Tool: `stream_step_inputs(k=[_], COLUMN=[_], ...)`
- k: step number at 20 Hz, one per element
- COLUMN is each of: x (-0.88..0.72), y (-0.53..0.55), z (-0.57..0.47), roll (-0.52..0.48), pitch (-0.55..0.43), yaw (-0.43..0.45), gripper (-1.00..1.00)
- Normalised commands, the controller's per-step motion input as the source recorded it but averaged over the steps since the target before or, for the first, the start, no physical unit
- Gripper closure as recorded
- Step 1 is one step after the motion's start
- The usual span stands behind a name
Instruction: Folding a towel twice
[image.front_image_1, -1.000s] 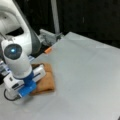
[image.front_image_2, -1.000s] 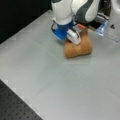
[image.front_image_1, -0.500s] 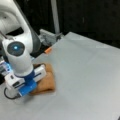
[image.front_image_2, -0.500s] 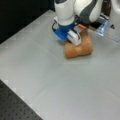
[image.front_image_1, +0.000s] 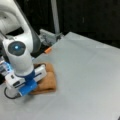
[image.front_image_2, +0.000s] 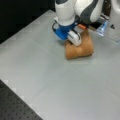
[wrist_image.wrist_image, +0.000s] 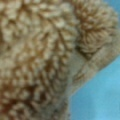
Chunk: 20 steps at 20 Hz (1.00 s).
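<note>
The orange-brown towel (image.front_image_1: 48, 81) (image.front_image_2: 80, 48) lies on the grey table as a small folded bundle, several layers thick, in both front views. My gripper (image.front_image_1: 31, 87) (image.front_image_2: 72, 41) is down on the bundle's edge nearest the arm, and its white and blue hand covers that part of the cloth. The fingertips are hidden behind the hand. In the wrist view the towel's terry loops (wrist_image.wrist_image: 37, 50) fill nearly the whole picture, with a flat woven band (wrist_image.wrist_image: 97, 62) running along its lower right edge.
The grey table (image.front_image_1: 87, 75) (image.front_image_2: 50, 82) stretches out to a front view's right. A small orange object (image.front_image_1: 48, 50) lies near the table's back edge. A black perforated board (image.front_image_2: 15, 107) borders the table at a front view's bottom left.
The gripper has shifted only slightly over the towel's edge. The towel remains the same folded bundle in the same spot.
</note>
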Motion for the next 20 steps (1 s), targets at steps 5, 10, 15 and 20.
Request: stream_step_inputs(k=[5, 10, 15, 20], x=[-0.19, -0.2, -0.21, -0.18], y=[0.26, 0.2, 0.11, 0.05], z=[-0.33, -0.24, -0.05, 0.12], roll=[-0.076, -0.069, -0.062, -0.052], pitch=[-0.02, 0.008, 0.052, 0.088], yaw=[0.106, 0.155, 0.19, 0.207], gripper=[-1.0, -1.0, -1.0, -1.0])
